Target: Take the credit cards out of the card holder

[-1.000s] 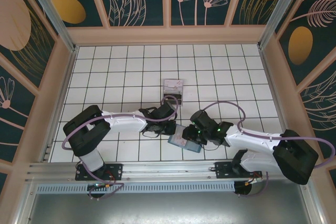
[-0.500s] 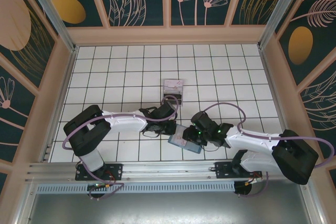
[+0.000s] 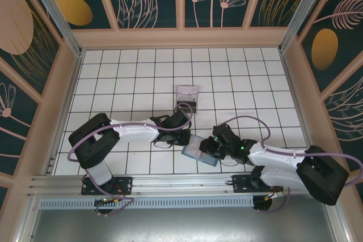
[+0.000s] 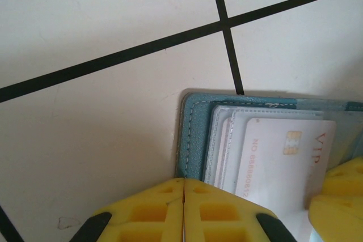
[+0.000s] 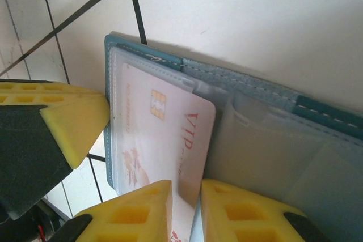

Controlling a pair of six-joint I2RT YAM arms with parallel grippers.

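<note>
White tiled surface (image 3: 130,72), walled at 9, 12 and 3; open tiles all round 10 thru 2. Both arms crowd 6 o'clock. Small tray (image 3: 188,96) at ctr. Card holder (image 3: 205,158) lies open and flat at 6, nr front edge. L jaws at holder's 10, closed, fingers (image 4: 159,202) over its edge. R jaws at its 3: narrow gap, pale card (image 5: 164,134) edge between fingers (image 5: 136,208); can't tell if pinched.

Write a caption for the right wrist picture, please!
Right pincer closes on the pale VIP card sitting in the open blue-grey card holder.
</note>
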